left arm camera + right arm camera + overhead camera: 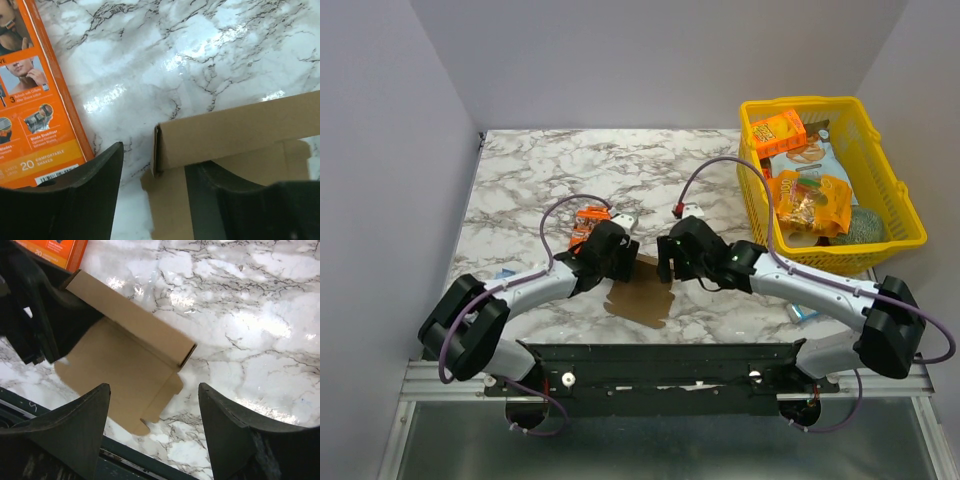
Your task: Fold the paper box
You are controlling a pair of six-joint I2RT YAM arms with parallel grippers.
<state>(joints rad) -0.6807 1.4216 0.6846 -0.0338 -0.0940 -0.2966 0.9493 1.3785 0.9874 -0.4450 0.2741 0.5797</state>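
The brown paper box (pixel 642 298) lies partly folded on the marble table near the front edge. Its far wall is folded up as a hollow strip (pixel 235 130) and its flat panel (pixel 115 375) with a small side flap lies toward the front. My left gripper (pixel 617 252) is open at the box's left end; one finger (pixel 220 195) rests on the flat panel under the raised strip, the other is off the box. My right gripper (pixel 672 258) is open and empty above the box's right end (pixel 186 354), not touching it.
An orange shaver package (pixel 588 225) lies just behind the left gripper, also in the left wrist view (pixel 35 100). A yellow basket (pixel 895 205) of snack bags stands at the back right. The black rail (pixel 660 362) runs along the table's front edge.
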